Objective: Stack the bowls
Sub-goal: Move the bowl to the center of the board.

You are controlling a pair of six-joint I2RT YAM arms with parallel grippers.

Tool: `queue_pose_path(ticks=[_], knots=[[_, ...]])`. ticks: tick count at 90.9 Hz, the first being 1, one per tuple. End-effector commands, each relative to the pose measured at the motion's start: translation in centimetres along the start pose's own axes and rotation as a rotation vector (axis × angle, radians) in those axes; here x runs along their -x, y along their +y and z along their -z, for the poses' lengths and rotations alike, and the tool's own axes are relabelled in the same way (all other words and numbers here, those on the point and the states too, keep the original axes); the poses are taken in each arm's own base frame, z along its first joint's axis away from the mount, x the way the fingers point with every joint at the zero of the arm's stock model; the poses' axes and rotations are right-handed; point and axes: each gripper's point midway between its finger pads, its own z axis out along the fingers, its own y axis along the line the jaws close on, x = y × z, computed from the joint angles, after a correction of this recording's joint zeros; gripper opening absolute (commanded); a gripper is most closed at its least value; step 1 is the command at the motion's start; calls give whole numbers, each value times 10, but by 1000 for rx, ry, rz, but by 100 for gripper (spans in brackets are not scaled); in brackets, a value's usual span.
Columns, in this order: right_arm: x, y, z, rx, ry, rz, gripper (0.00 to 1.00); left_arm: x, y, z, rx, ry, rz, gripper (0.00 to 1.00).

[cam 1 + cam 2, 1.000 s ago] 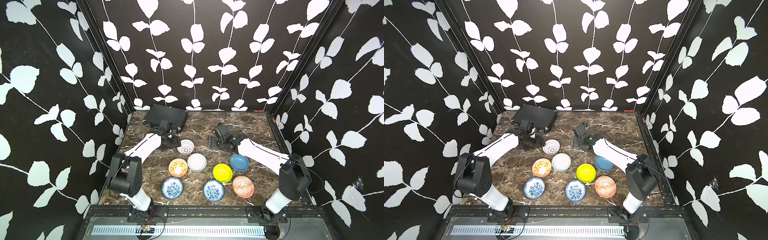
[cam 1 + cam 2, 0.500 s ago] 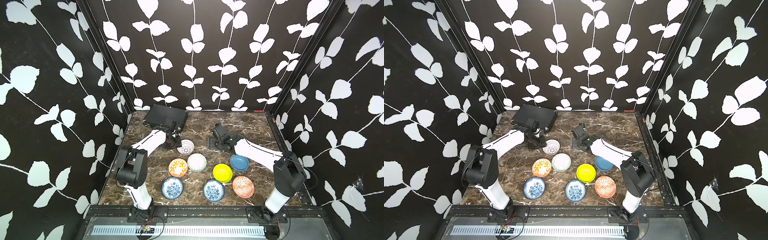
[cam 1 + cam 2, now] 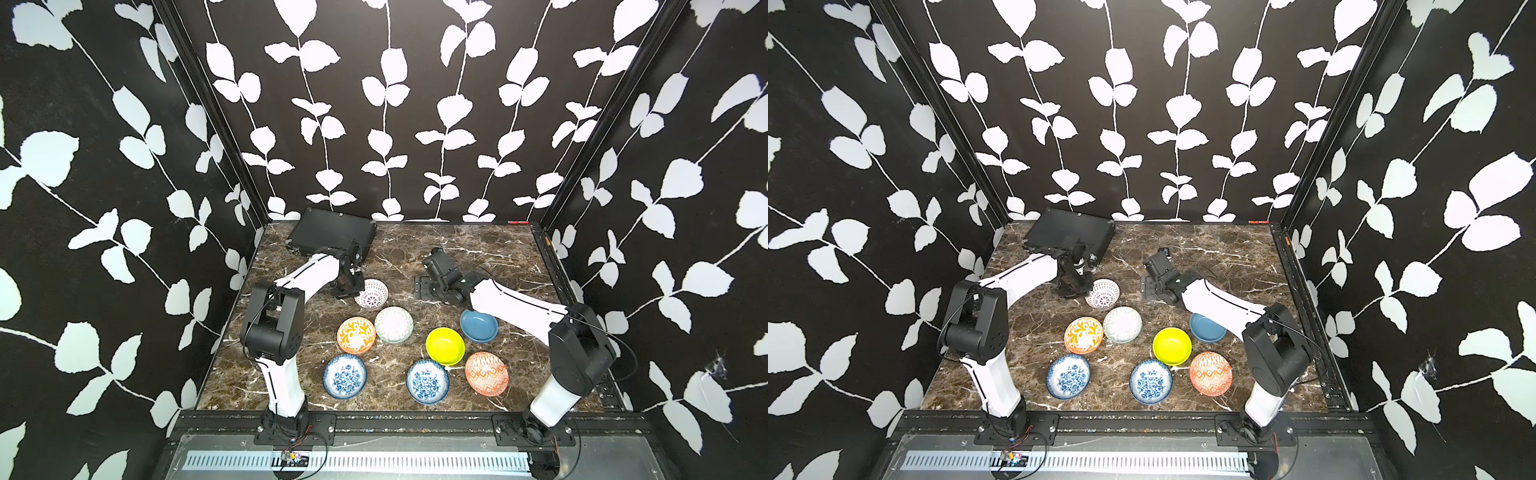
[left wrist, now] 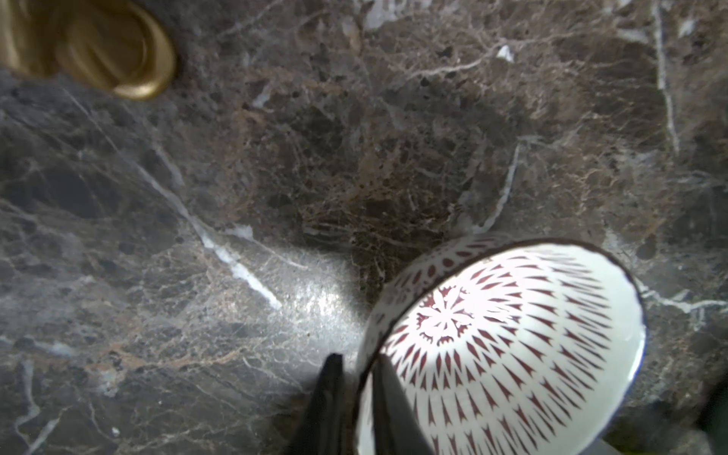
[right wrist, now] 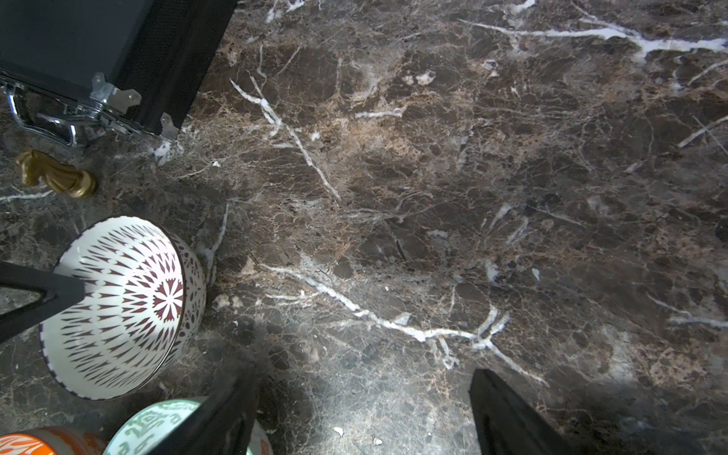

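Observation:
A white bowl with a dark red pattern [image 3: 371, 294] [image 4: 512, 338] stands upright at the back of the group. My left gripper [image 4: 357, 360] [image 3: 347, 286] is shut on its rim, one finger inside and one outside. My right gripper [image 5: 362, 378] [image 3: 420, 286] is open over bare marble to the right of that bowl. In front lie an orange-patterned bowl [image 3: 356, 335], a pale patterned bowl [image 3: 394, 324], a yellow bowl [image 3: 445, 345], a blue bowl [image 3: 478, 326], an orange-red bowl [image 3: 486, 372] and two blue-floral bowls [image 3: 345, 376] [image 3: 427, 381].
A flat black case [image 3: 332, 235] lies at the back left, just behind my left gripper. A small gold chess knight [image 5: 55, 177] lies on the marble between the case and the held bowl. Patterned walls close in three sides.
My left gripper has closed onto the rim of the red-patterned bowl, and the left arm's elbow has come up. The right arm has come slightly down; its jaws stay open.

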Motion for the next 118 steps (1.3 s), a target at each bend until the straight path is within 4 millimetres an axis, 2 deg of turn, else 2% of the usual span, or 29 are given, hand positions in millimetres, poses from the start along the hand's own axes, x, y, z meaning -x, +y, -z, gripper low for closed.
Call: queue_pose_path(ticks=[1,20,54,75,100,105,118], knots=[[9,3,10,13,-49,6,86,1,1,4,26,9,-2,8],[9,3,9,12,-44,6,86,4,3,8,41,-16,0,0],[8,2,9,12,-44,3,86,14,-6,6,8,-42,-4,0],[6,3,9,16,-39,4,86,27,-9,2,-7,-89,15,0],[6,3,8,19,-40,4,86,26,-12,-8,-12,-47,11,0],[5,3,8,19,-39,4,86,25,-11,-9,-9,-38,10,7],[6,2,10,21,-43,3,86,23,-11,-6,-14,-49,7,32]])
